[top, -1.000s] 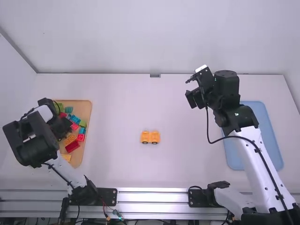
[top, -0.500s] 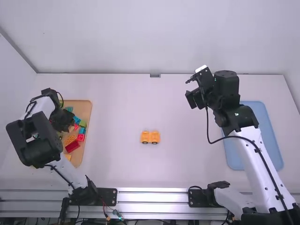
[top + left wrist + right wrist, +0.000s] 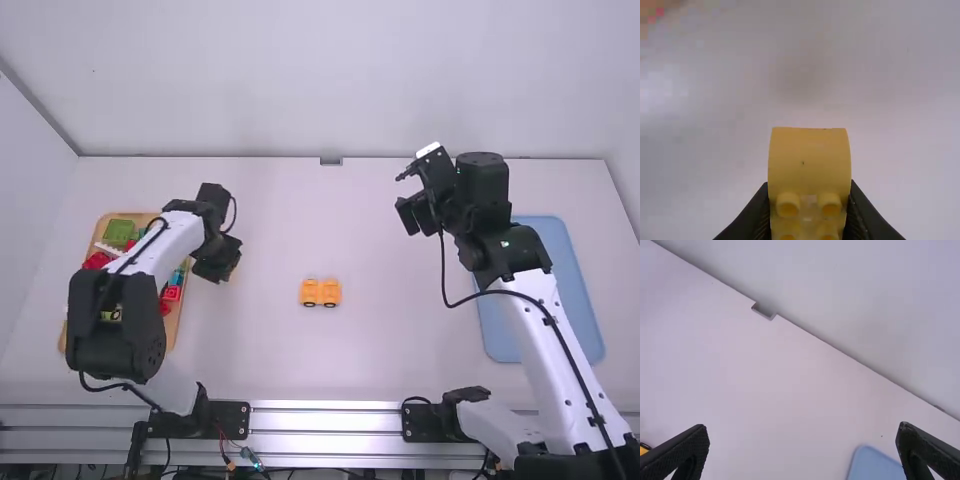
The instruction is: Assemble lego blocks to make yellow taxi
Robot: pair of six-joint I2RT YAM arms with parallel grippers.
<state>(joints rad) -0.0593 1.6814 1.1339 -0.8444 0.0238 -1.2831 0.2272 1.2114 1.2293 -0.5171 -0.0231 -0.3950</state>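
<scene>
In the high view my left gripper hangs just right of the wooden tray. The left wrist view has the left gripper shut on a yellow block, which has a curved smooth part and studs. A small yellow-orange car base with dark wheels sits alone mid-table, to the right of that gripper. My right gripper is raised over the table's right side; in the right wrist view the right gripper stands open, its fingers wide apart with nothing between them.
The wooden tray at the left holds several coloured blocks, including a green one and a red one, partly under the left arm. A blue tray lies at the right, partly behind the right arm.
The left gripper has come up out of the wooden tray and moved right, past its edge, bringing the yellow block. The right arm and the car base have stayed put.
</scene>
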